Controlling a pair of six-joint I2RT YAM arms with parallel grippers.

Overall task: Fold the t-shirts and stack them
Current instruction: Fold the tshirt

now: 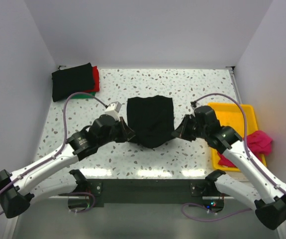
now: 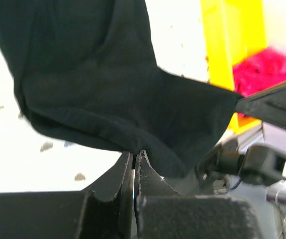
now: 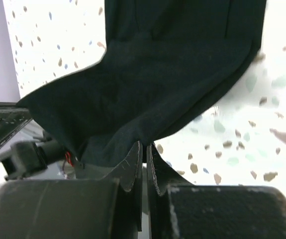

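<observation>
Bench (image 1: 192, 87): white top w/ grey and dark speckles, brightly lit. Yellow plastic tray (image 1: 231, 113) sits on its right side, long edge running front to back, close to the right wall. Plain pale walls (image 1: 147, 30) close in the bench at left, back & right.

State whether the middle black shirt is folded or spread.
Folded: black t-shirt shows no sleeves; left gripper and right gripper pinch its near corners.

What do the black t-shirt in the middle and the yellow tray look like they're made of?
Black t-shirt: soft matte knit cloth, possibly cotton. It sags and creases, and its surface looks faintly fuzzy up close. Yellow tray: rigid plastic by the look, smooth and slightly glossy, with a straight moulded rim.
</observation>
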